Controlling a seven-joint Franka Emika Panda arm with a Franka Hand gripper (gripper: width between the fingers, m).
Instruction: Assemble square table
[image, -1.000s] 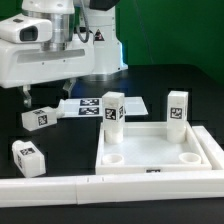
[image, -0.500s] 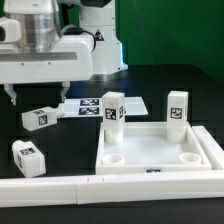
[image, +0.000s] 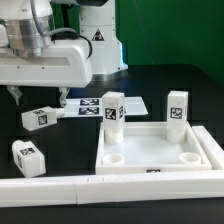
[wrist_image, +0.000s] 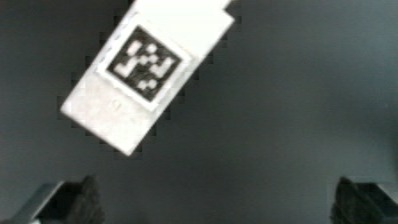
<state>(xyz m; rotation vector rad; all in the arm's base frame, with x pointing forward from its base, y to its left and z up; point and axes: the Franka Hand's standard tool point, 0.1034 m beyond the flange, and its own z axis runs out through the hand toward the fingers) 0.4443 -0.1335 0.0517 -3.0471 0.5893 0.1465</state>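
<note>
The white square tabletop lies tray-side up, with round holes in its near corners. Two tagged white legs stand upright at its far corners, one on the exterior view's left and one on its right. A third leg lies on the black table, and it shows tag-up in the wrist view. My gripper hangs open just above that leg. In the wrist view the gripper has dark fingers far apart with nothing between them. A further leg lies nearer the front.
The marker board lies flat behind the lying leg. A long white L-shaped rail runs along the front and up the right side of the tabletop. The robot's white base stands at the back.
The arm has shifted toward the exterior view's left, bringing the open gripper over the lying leg. The legs and tabletop have not moved.
</note>
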